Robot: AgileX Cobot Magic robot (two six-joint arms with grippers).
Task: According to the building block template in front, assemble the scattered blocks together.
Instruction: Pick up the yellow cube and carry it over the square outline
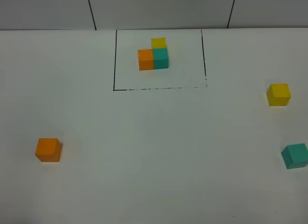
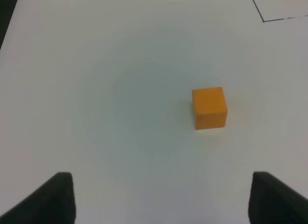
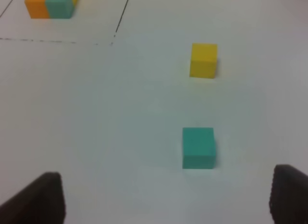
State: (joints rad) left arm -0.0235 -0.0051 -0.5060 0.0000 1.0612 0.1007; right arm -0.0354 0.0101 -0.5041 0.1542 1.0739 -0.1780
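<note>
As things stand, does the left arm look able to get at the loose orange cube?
Probably yes. The left gripper stands open, with the loose orange cube ahead of it, alone on the table; nothing lies between them. The cube sits off the jaws' centre line, so some realigning looks needed.

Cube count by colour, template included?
Orange: 2 (loose orange cube, template orange cube)
Yellow: 2 (loose yellow cube, template yellow cube)
Teal: 2 (loose teal cube, template teal cube)
Total: 6

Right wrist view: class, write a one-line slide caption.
Open right gripper faces a loose teal cube and yellow cube, with the framed template beyond.
</note>
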